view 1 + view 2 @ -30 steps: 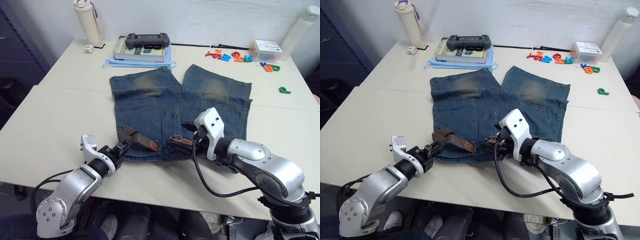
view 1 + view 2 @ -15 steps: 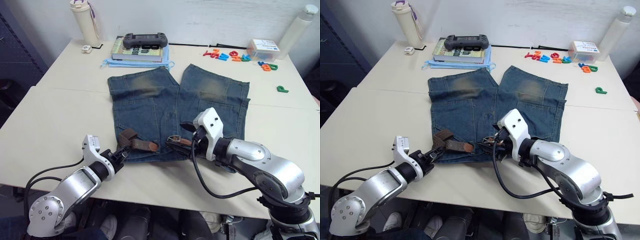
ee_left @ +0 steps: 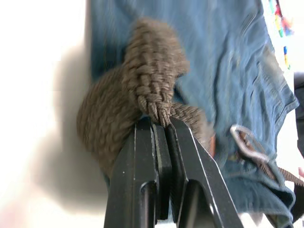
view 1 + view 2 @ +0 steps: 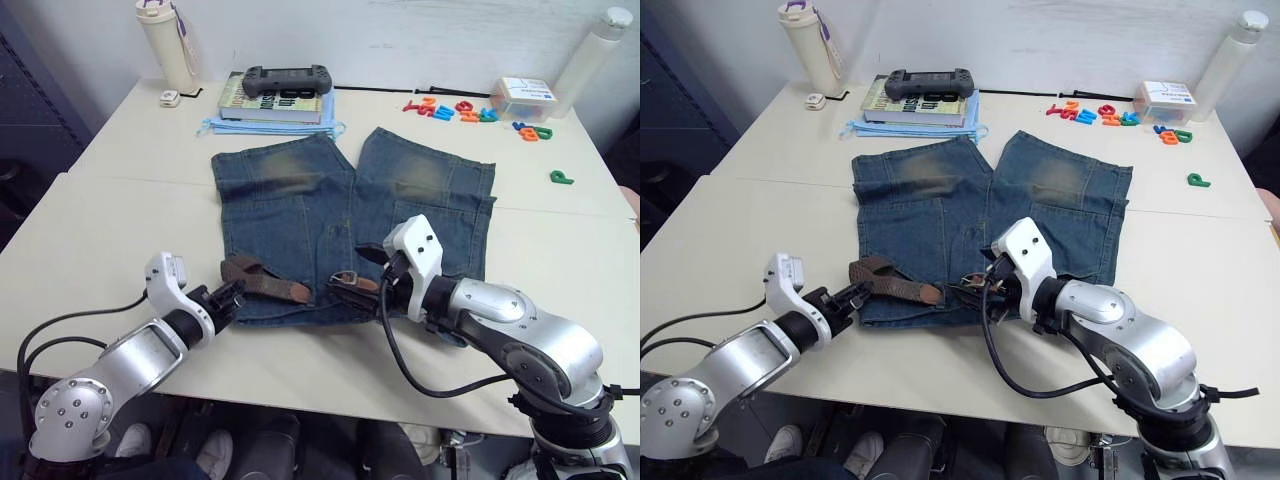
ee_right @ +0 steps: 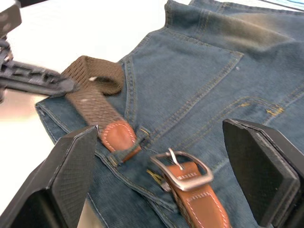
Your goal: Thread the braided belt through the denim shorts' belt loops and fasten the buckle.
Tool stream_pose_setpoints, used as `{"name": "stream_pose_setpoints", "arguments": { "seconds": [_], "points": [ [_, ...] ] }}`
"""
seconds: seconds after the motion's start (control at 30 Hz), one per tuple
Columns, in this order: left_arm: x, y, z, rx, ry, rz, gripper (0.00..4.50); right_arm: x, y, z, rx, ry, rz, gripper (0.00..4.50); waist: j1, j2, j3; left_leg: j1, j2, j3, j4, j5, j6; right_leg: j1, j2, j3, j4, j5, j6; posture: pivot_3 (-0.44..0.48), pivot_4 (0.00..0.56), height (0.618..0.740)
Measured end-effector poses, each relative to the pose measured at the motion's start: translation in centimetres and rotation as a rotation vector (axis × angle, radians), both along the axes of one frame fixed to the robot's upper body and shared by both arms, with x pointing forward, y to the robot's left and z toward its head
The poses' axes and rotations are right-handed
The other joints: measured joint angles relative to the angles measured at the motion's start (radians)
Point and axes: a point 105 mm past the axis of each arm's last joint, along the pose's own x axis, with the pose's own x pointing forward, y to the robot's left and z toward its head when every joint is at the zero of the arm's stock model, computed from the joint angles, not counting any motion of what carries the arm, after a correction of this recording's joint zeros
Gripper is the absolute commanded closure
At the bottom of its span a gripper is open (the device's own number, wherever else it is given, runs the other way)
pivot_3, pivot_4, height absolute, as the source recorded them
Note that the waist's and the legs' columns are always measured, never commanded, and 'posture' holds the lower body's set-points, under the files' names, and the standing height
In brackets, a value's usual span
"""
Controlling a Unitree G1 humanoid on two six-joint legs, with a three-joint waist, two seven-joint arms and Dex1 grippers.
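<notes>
Braided belt [image 3: 142,90] pinched by L gripper [image 3: 160,124]; R gripper [image 5: 166,175] open.

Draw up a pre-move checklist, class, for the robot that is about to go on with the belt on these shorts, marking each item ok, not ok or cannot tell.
1. Left tool gripping the braided belt: ok, shut on a fold of it.
2. Right tool free to grasp: ok, open above the buckle.
3. Tan tip at a belt loop: ok, it lies against the loop; whether it has passed through, cannot tell.
4. Buckle fastened: not ok, pin and frame lie empty.
5. Denim shorts flat on the table: ok.
6. Belt through the remaining loops: cannot tell.
</notes>
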Motion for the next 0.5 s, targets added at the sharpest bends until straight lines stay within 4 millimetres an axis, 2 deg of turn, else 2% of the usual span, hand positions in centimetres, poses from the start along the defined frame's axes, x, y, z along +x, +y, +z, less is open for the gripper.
{"name": "stream_pose_setpoints", "arguments": {
  "seconds": [0.27,0.5],
  "points": [
    [0.1,-0.9,-1.0,0.139,-0.020,-0.074,4.50,0.0,0.3,0.0,0.021,0.004,-0.014,0.05,0.001,0.000,0.000,0.000,0.000,0.000,0.000,0.000,0.000,0.001,0.000,0.000,0.000,0.000,0.000,0.000,0.150,0.667],
    [0.7,0.1,-2.5,0.261,0.013,-0.054,4.50,-0.4,0.4,-0.1,0.017,0.005,-0.031,0.05,0.000,0.000,0.000,0.000,0.000,0.000,0.000,0.000,0.000,0.000,0.000,0.000,0.001,0.000,0.000,0.000,0.150,0.667]
  ]
}}
